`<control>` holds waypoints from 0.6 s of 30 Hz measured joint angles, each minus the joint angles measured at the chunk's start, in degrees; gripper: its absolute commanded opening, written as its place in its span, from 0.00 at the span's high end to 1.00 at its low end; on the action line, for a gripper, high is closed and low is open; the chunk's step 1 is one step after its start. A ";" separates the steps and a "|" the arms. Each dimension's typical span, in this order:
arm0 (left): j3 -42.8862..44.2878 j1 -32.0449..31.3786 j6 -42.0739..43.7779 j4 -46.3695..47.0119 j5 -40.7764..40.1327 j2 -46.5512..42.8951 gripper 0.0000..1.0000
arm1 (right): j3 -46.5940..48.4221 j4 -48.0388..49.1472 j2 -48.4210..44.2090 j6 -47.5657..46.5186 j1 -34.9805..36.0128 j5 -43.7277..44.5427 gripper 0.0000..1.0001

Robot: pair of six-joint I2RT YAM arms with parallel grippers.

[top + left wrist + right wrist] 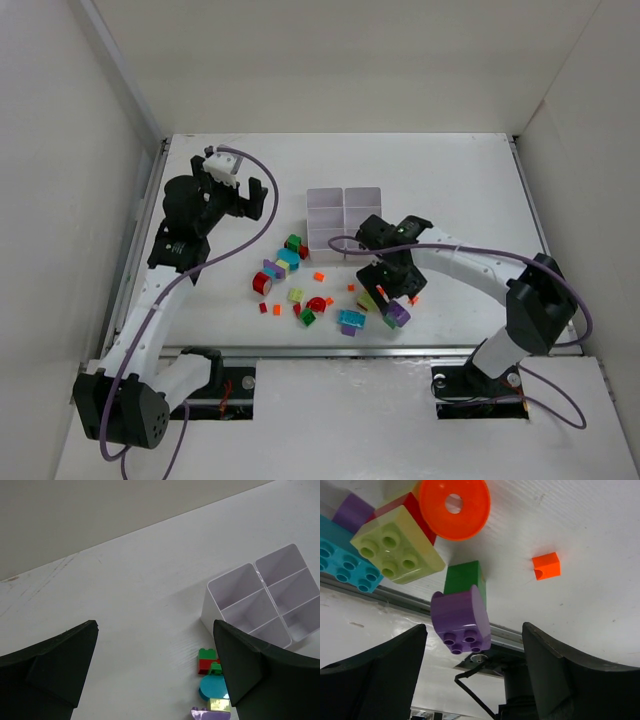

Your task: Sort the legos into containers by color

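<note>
Down low at 5 o'clock from the white tray [343, 205]: right gripper [390, 296], fingers apart on both sides of a purple brick [462, 617], not squeezing it. Green brick [464, 576] just beside it. Other legos [297, 295] spread on the table [450, 180] at 7 o'clock from the white tray. Left gripper [243, 200] off at 9 o'clock, fingers wide apart, holding nothing.

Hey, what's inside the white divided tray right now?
Nothing shows in the tray; its compartments look bare from the left wrist camera. Its walls hide parts of the floors, and from above the right arm covers its near right corner.
</note>
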 measured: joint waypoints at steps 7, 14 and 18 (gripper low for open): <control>-0.48 0.00 0.96 0.26 -1.84 -0.17 0.01 | -2.01 1.18 0.02 0.74 1.51 -1.07 0.35; -0.72 0.00 1.84 0.37 -2.71 -0.24 0.01 | -2.82 1.84 0.22 1.86 1.51 -1.31 0.75; -0.72 0.00 2.71 0.37 -3.06 -0.24 0.01 | -2.84 1.86 0.20 2.36 1.51 -1.38 0.99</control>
